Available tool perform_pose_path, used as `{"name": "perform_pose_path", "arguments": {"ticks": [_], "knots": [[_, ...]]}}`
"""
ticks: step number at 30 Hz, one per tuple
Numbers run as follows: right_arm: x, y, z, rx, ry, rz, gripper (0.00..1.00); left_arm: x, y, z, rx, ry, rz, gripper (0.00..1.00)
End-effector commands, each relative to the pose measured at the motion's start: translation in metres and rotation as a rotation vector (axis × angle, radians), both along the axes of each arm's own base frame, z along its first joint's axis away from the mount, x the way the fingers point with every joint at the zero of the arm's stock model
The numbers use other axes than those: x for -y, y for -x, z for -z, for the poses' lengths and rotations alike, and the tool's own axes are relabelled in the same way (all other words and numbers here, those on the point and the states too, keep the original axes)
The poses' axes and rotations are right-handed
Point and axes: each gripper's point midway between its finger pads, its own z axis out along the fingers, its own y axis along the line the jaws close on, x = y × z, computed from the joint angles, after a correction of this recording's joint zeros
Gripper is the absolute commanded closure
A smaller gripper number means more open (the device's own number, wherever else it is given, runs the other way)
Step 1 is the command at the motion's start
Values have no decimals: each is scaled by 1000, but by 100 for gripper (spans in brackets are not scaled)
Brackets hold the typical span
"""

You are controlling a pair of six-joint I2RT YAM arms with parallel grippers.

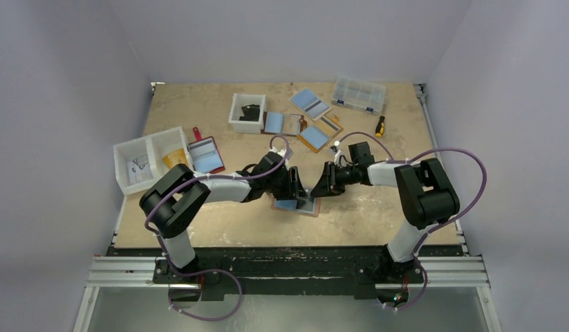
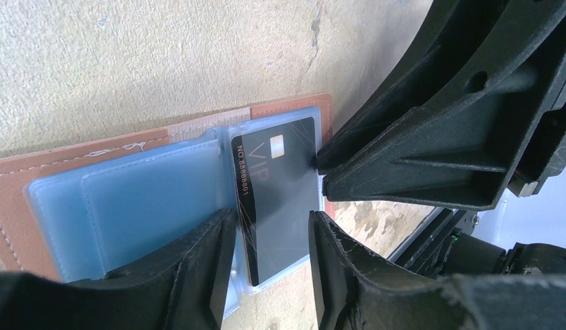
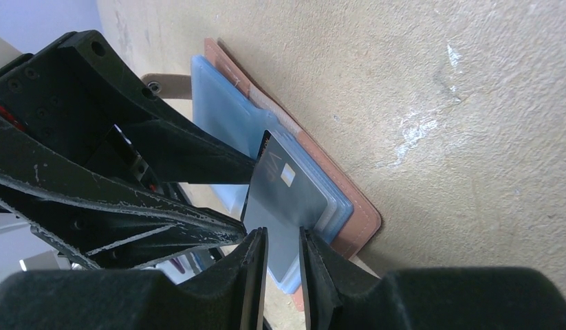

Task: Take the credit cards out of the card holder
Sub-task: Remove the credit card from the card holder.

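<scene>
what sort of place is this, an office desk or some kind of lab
Probably a robot lab cell: left arm and right arm bolted to a metal rail at a walled-in chipboard table, with white bins and wallets laid out.

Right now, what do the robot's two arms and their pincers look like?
The left arm and right arm have chunky black joints joined by pale grey tubes, with purple cables looping alongside. The left pincer and right pincer have matte black, scuffed fingers with open triangular framing.
</scene>
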Motion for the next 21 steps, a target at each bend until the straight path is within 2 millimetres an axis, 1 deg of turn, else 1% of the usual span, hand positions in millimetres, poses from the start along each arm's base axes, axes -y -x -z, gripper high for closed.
{"name": "perform_pose_path", "arguments": {"ticks": [1, 9, 14, 19, 21], "knots": [[0, -5, 12, -4, 42, 9, 68, 4, 4, 10, -43, 18, -7, 55], [-11, 3, 15, -41, 20, -33, 69, 2, 9, 15, -103, 40, -59, 59], [-14, 5, 20, -67, 28, -39, 73, 4, 11, 9, -131, 107, -94, 63], [-20, 11, 20, -78, 19, -68, 80, 4, 9, 0, -150, 191, -136, 67], [-23, 13, 19, -79, 13, -82, 82, 2, 8, -5, -153, 227, -154, 73]]}}
